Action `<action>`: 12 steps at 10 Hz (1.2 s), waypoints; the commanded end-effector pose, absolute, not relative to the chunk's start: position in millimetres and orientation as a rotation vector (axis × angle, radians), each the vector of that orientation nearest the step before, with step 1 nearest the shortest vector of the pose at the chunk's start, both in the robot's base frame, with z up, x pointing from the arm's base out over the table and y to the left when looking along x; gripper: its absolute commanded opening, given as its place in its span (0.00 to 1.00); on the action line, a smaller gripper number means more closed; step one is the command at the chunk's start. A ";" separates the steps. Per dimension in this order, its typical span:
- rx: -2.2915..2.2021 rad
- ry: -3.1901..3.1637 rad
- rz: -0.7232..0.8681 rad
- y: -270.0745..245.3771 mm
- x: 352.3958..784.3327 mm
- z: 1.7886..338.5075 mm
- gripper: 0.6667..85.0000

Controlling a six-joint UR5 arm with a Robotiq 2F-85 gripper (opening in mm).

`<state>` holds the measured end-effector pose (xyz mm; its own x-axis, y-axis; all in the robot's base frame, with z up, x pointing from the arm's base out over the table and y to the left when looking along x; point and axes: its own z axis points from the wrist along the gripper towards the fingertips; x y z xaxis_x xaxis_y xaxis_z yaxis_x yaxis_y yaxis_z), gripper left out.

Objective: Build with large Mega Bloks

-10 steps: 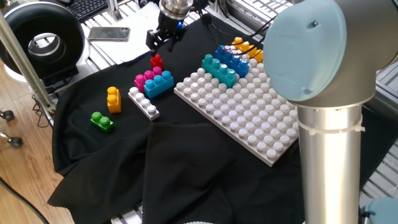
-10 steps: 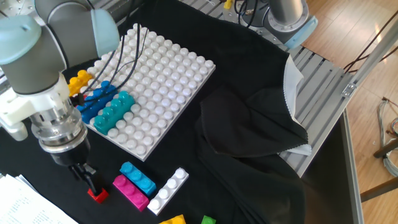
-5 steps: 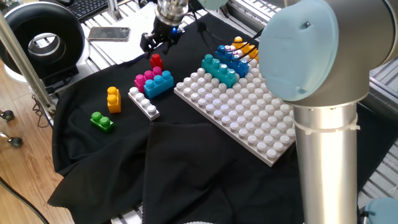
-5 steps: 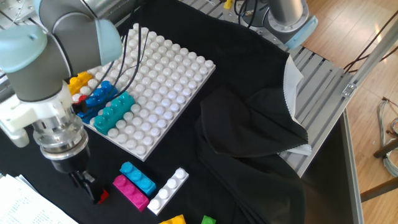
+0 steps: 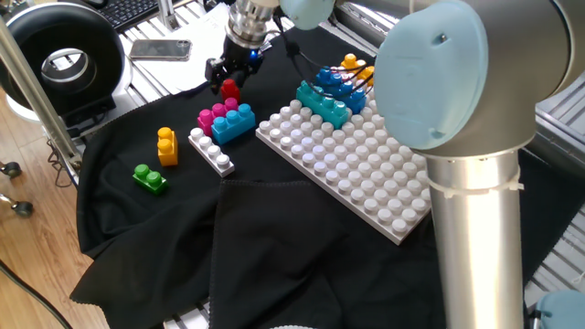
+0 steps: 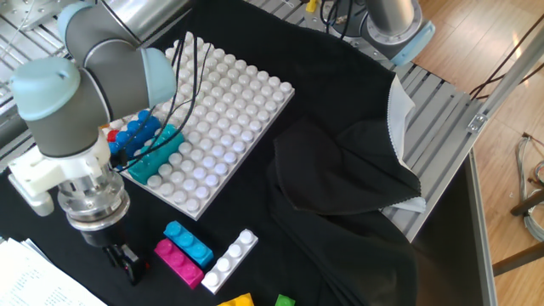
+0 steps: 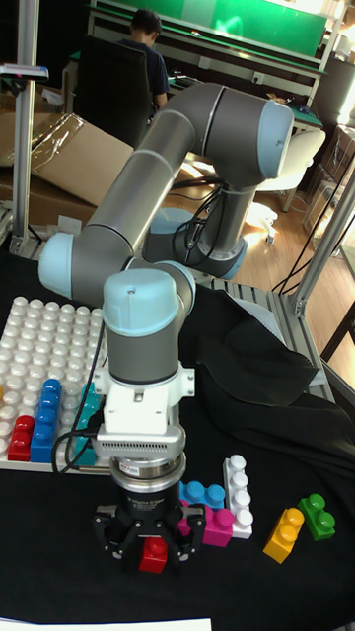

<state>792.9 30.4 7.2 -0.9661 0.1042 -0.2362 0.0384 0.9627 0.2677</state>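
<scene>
A small red Mega Blok [image 5: 228,90] [image 7: 153,555] stands on the black cloth, left of the white studded board [image 5: 366,174] [image 6: 229,85]. My gripper [image 5: 228,79] [image 6: 127,263] [image 7: 150,548] is lowered over it, open, with a finger on each side. Teal [image 5: 322,101], blue [image 5: 339,84] and yellow-orange [image 5: 353,65] bricks sit on the board's far corner. Loose pink [image 5: 213,115], blue [image 5: 235,124], white [image 5: 212,153], yellow [image 5: 166,146] and green [image 5: 150,177] bricks lie on the cloth beside the gripper.
The robot's grey column [image 5: 475,210] stands at the right front. A phone [image 5: 160,49] and a black ring-shaped device [image 5: 59,57] lie beyond the cloth. The black cloth bunches in folds [image 6: 348,170] beside the board. White paper [image 6: 25,272] lies near the gripper.
The gripper has moved left and down, from above the red brick to around it. The brick and the others have stayed put.
</scene>
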 end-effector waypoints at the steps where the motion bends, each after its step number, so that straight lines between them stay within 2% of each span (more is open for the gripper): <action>1: 0.160 2.875 0.415 35.6 788.8 3.4 0.43; 2: 0.171 2.873 0.434 38.0 788.5 7.5 0.36; 4: 0.166 2.916 0.447 30.5 780.5 23.3 0.30; 6: 0.132 2.957 0.316 6.5 771.9 23.3 0.14; 7: 0.101 2.972 0.246 -5.1 768.3 22.0 0.11; 9: 0.045 3.039 0.167 -18.2 746.3 23.2 0.06; 12: 0.005 3.101 0.097 -26.8 713.0 32.1 0.04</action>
<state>738.4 -17.0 22.7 -0.9957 0.0258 -0.0887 0.0167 0.9947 0.1019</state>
